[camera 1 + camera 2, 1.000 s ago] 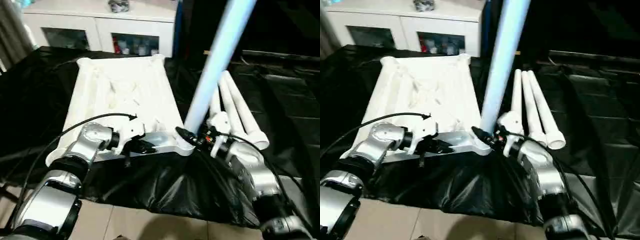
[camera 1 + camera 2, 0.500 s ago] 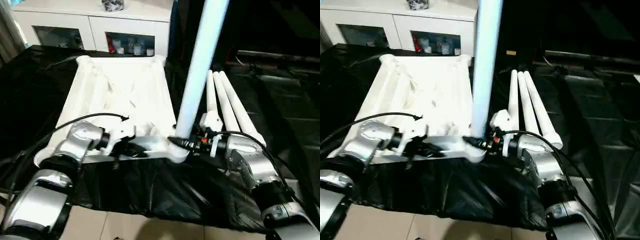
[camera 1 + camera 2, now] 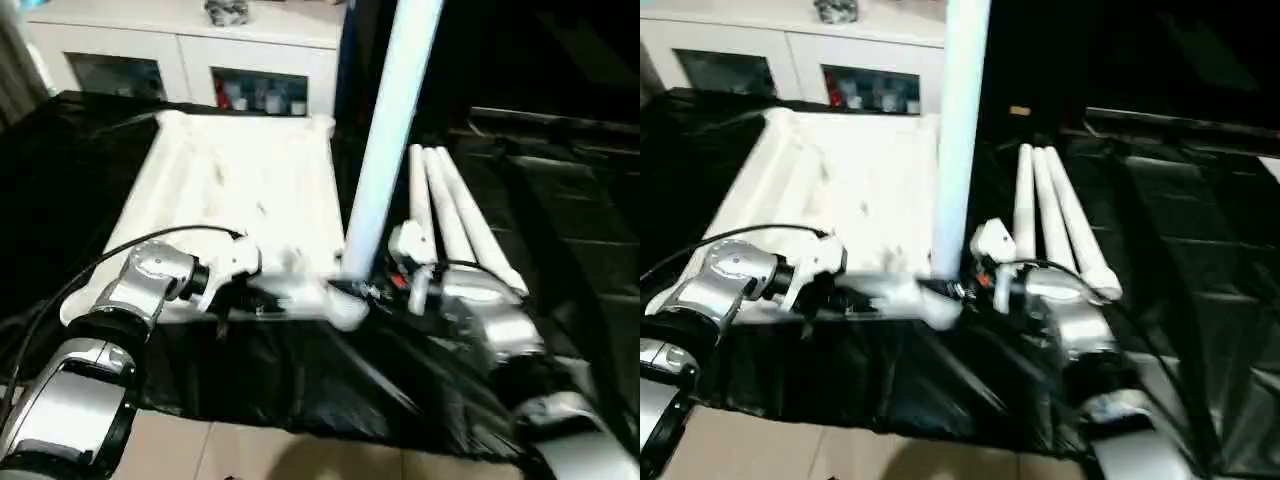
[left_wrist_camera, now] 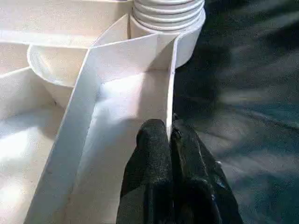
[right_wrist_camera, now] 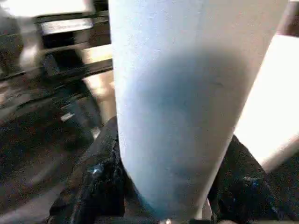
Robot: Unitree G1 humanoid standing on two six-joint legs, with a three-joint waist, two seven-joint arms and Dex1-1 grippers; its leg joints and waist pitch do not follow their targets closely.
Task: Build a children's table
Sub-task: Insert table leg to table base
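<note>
The tabletop [image 3: 235,200] lies underside up on the black sheet [image 3: 560,260] covering the work surface, w/ its raised rim and inner ribs facing me. My left gripper [image 4: 171,140] is pinched tight on the thin near rim wall of the tabletop, one black finger [image 4: 152,154] inside the rim and the other outside, just short of the near right corner socket [image 4: 170,23]. In the left wrist view that socket has ribbed rings on top and sits at the end of the rim wall I'm holding.

My right gripper [image 3: 368,290] is clamped round a leg [image 3: 385,130], low on the tube, w/ fingers [image 5: 100,172] either side of it; jaws stand about half spread b/c of the tube's width. The leg stands nearly upright, leaning a little away from me to the right at its top, w/ its lower end at the near right corner socket of the tabletop. Can't tell whether it's seated in the socket or just resting on it; that spot is blurred.

Three more legs [image 3: 450,215] lie side by side on the black sheet, right of the tabletop, just beyond my right wrist, touching one another. Behind the table is a white cabinet [image 3: 190,55] w/ glass doors.
</note>
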